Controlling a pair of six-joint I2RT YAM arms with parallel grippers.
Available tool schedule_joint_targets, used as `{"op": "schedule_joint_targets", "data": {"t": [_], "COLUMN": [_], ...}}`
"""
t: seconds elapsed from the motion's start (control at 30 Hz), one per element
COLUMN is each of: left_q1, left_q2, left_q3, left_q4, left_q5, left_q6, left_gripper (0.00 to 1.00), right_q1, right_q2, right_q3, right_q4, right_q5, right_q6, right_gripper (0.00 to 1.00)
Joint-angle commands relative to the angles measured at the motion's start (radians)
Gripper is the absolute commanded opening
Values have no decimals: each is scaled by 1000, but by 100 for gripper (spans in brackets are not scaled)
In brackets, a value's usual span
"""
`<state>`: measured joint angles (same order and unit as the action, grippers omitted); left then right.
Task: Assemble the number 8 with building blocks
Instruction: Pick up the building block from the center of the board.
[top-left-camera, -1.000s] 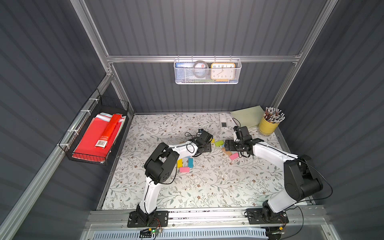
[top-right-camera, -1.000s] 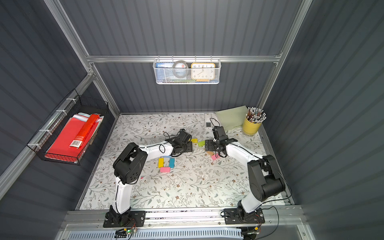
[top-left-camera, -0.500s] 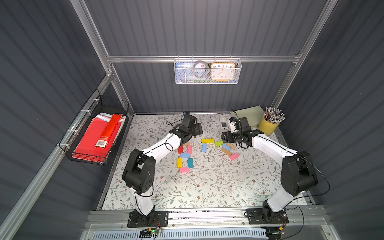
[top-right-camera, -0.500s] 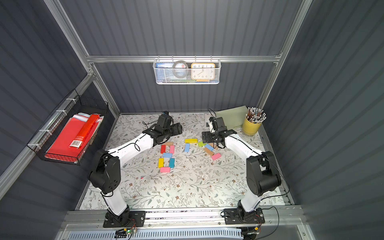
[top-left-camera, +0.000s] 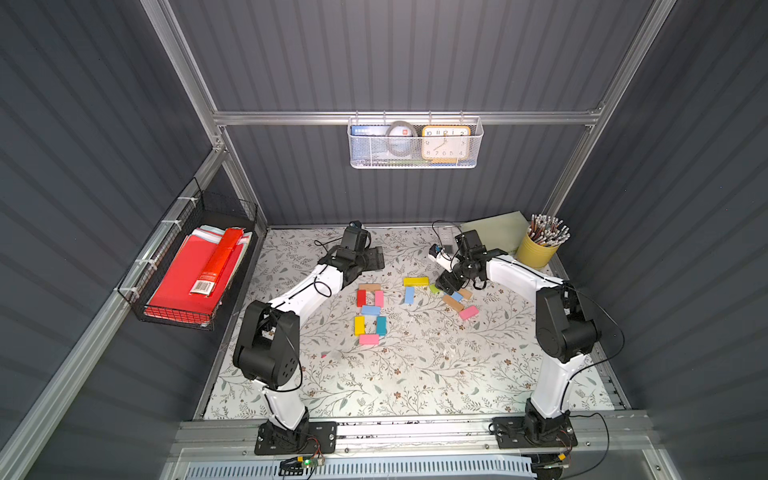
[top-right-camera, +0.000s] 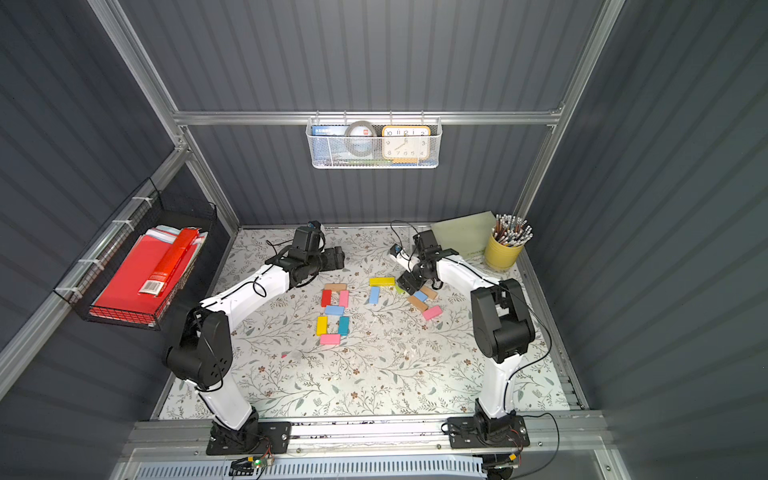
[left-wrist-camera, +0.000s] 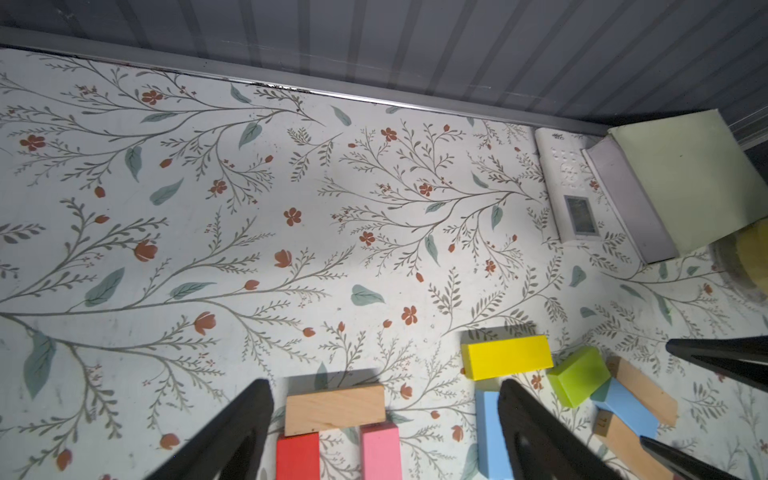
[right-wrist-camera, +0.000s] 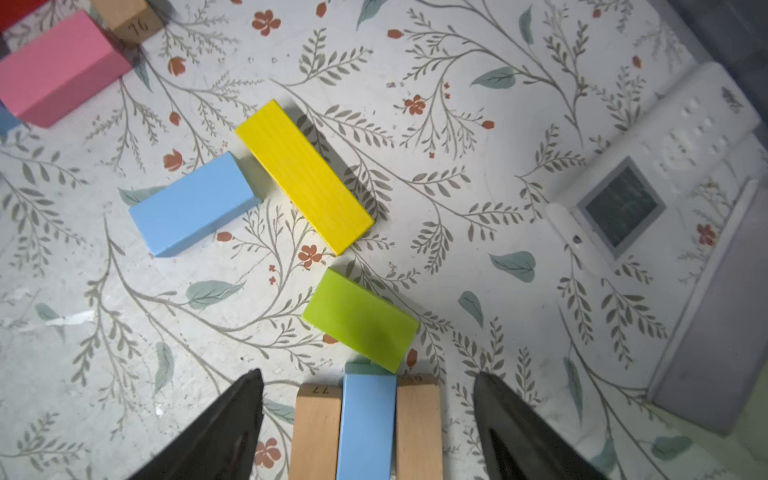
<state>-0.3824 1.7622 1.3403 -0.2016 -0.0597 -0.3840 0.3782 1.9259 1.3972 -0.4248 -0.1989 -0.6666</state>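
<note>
Top view: pencils (top-left-camera: 547, 226) in yellow cup (top-left-camera: 534, 257)

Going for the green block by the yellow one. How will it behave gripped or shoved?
The green block looks like solid painted wood: probably stiff and light. Lying flat on a broad face, it should slide rather than roll or tip. Its corner sits close to the light blue block, so a shove would likely nudge that too.

Number 8 (top-left-camera: 370, 310) complete, lying flat: tan top bar, red and pink sides, light blue middle bar, yellow and teal sides, pink base. Loose building blocks (top-left-camera: 415, 281) to its right: yellow, light blue, green, tan-blue-tan trio touching, pink.
</note>
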Motion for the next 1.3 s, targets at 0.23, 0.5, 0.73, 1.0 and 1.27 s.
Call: {"op": "schedule_joint_targets", "data": {"t": [0.23,0.5,0.73,1.0,1.27], "left_q1": [30,33,33,33,34], "left_q2": [-31,-20,-18,-14,-7], "left_q3": [-47,-113,-141,-151,-150], "left_q4": [31,95,111,113,108], "left_q5": [2,5,-11,-17,-22], "left_q6": [120,137,151,155,156], "left_gripper": [89,89,89,89,89], "right_q1": [-19,-27,-27,-27,-28], "right_q2": [94,128,161,195,213], "right_q3": [92,93,110,117,115], "right_q4": [-36,-51,-35,-52,-56], "right_q5": [-42,-106,-129,-134,-118], "right_q6": [-259,-287,-294,-309,-308], "right_gripper": [85,85,87,87,75]}}
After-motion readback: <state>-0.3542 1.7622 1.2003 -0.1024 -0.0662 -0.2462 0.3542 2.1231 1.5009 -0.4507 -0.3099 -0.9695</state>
